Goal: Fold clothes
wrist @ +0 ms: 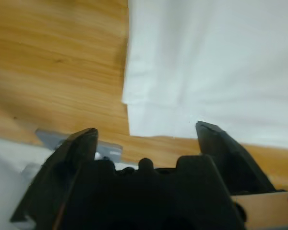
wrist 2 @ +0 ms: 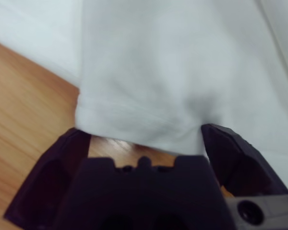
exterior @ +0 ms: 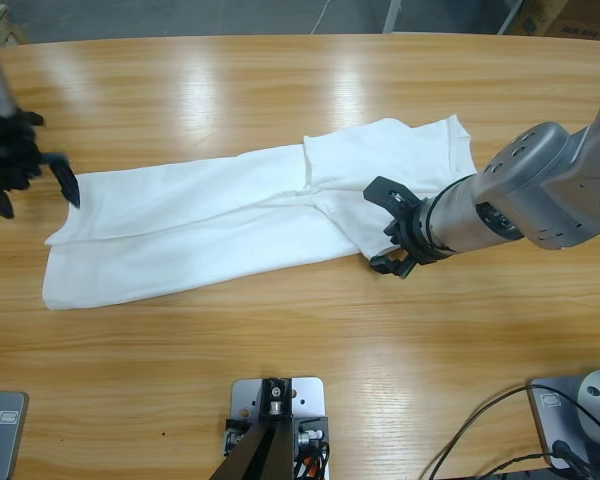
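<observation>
Lying half-folded on table [exterior: 280, 80], T-shirt [exterior: 230, 215], wrist views showing hems only

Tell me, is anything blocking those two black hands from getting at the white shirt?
Nothing visible is. The T-shirt lies flat on the wooden table. The left hand, open, sits at its far-left edge; the right hand, open, is at the hem of the folded part. Only bare wood surrounds the cloth.

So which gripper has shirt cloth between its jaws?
The right gripper: a hemmed edge of the white T-shirt lies between its open jaws. The left gripper is open beside the shirt's corner, over bare table.
</observation>
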Robot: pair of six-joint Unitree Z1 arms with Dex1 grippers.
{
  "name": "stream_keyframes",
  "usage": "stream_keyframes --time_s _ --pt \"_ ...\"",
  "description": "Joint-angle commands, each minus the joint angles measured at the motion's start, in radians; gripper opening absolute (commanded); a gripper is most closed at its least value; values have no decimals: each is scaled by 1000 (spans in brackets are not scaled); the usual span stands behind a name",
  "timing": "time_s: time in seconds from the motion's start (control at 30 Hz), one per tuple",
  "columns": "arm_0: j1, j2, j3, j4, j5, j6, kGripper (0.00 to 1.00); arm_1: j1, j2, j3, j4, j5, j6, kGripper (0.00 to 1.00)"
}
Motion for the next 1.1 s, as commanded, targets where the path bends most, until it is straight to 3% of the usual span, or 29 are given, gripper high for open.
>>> stream_keyframes --time_s 0.03,0.17,0.27,0.4,0.5,0.57,0.73,0.93,1.1 --pt "181 -296 318 -315 -362 91 966 9 -36 39 40 1 28 913" --pt "181 -332 375 -385 -395 100 968 -3 -170 -184 310 -23 -84 904" --pt "181 -370 436 -469 -380 170 964 -13 -172 -453 498 -14 -238 904" --pt "184 -426 491 -552 -420 368 968 -42 -92 -631 571 201 -603 840" --pt "184 -459 550 -596 -427 370 968 -147 20 -632 572 342 -789 816" --pt "184 -472 577 -627 -438 348 968 -199 103 -632 558 380 -885 811" --pt "192 -483 638 -716 -471 248 968 -224 294 -685 521 367 -1008 634" --pt "201 -456 681 -788 -500 221 967 -217 330 -600 380 254 -997 632" --pt "201 -434 693 -811 -533 230 968 -220 333 -574 282 223 -958 632"
